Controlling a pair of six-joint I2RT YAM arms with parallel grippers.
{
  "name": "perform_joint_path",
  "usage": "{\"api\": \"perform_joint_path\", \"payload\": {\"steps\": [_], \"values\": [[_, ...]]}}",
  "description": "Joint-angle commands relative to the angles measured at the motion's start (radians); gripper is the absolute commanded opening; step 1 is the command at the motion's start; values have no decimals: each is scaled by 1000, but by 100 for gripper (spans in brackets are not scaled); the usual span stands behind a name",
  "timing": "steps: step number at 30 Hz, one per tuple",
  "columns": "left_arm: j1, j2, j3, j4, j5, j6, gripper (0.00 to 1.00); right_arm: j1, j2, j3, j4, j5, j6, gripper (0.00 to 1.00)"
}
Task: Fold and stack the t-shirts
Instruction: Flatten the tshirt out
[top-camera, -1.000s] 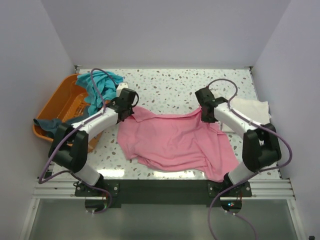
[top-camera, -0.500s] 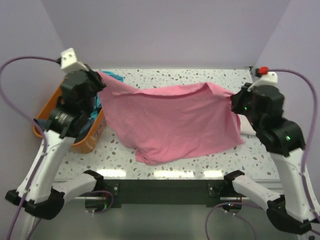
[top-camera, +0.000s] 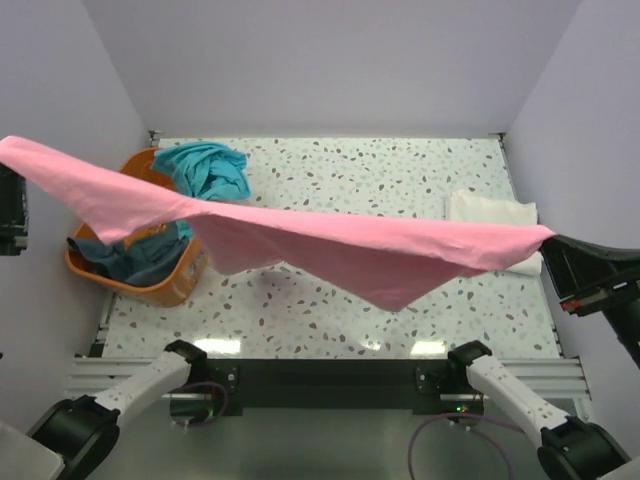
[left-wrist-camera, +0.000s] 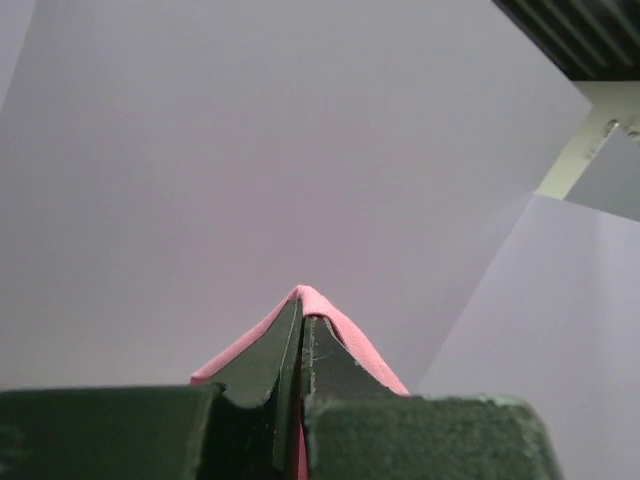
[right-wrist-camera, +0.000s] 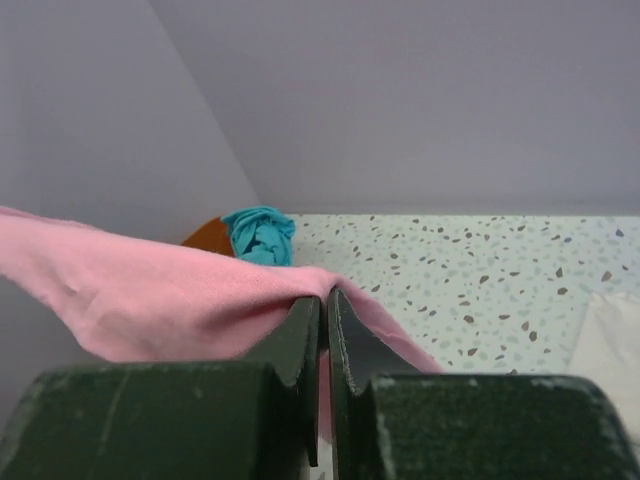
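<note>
The pink t-shirt (top-camera: 340, 245) hangs stretched in the air above the table, held by two corners. My left gripper (top-camera: 8, 172) at the far left edge is shut on one corner (left-wrist-camera: 350, 345), its jaws (left-wrist-camera: 302, 320) pressed together on the hem. My right gripper (top-camera: 553, 243) is shut on the other corner (right-wrist-camera: 150, 300), cloth pinched at the tips (right-wrist-camera: 324, 300). A teal t-shirt (top-camera: 210, 168) lies bunched over the basket's far rim. A dark slate-blue t-shirt (top-camera: 120, 260) sits in the basket. A folded cream-white t-shirt (top-camera: 490, 210) lies at the table's right.
The orange basket (top-camera: 160, 285) stands at the table's left edge, partly under the stretched cloth. Lavender walls close in the left, back and right sides. The speckled tabletop (top-camera: 380, 175) shows behind and below the pink t-shirt.
Both arms have risen and swung apart, lifting the pink t-shirt off the table and pulling it taut in the air. The right gripper has closed fully on its corner.
</note>
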Motion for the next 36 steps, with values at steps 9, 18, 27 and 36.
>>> {"api": "perform_joint_path", "payload": {"steps": [9, 18, 27, 36], "values": [[6, 140, -128, 45, 26, 34, 0, 4, 50, -184, -26, 221, 23, 0], [18, 669, -451, 289, -216, 55, 0, -109, 483, -622, 319, 369, 48, 0], [23, 1214, 12, 151, -131, 64, 100, -232, 988, -387, 385, 266, -23, 99], [7, 943, -492, 403, -2, 49, 100, -223, 874, -666, 582, 73, -49, 99]]}}
